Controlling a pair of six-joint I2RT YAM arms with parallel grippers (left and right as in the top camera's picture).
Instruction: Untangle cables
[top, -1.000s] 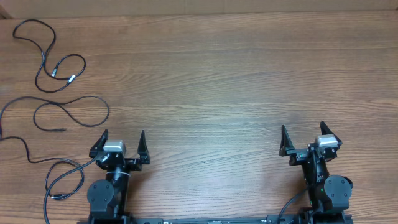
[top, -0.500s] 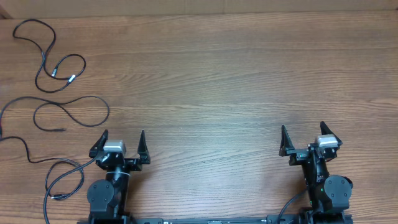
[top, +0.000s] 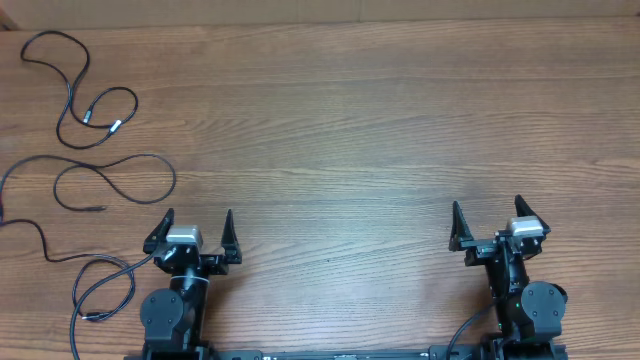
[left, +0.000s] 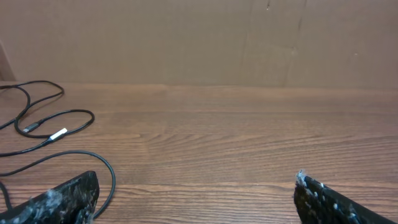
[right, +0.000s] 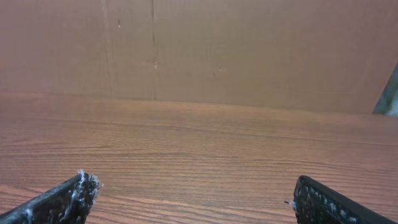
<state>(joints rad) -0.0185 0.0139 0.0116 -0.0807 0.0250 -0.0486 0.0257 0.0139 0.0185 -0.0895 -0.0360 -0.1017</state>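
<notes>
Wooden desk (top: 340, 120) carries the black cables (top: 113, 126) as loose separate strands along its left side, the nearest loop just beyond the left hand (top: 198, 215). That hand and the right hand (top: 487, 205) sit low at the near edge on folded arms, fingers spread wide, grasping nothing. Nothing has moved since a second ago.

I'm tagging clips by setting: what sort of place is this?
Likely a robot lab bench: wood-grain table, plain cardboard backdrop, loose cables, with left gripper and right gripper mounted at its edge.
</notes>
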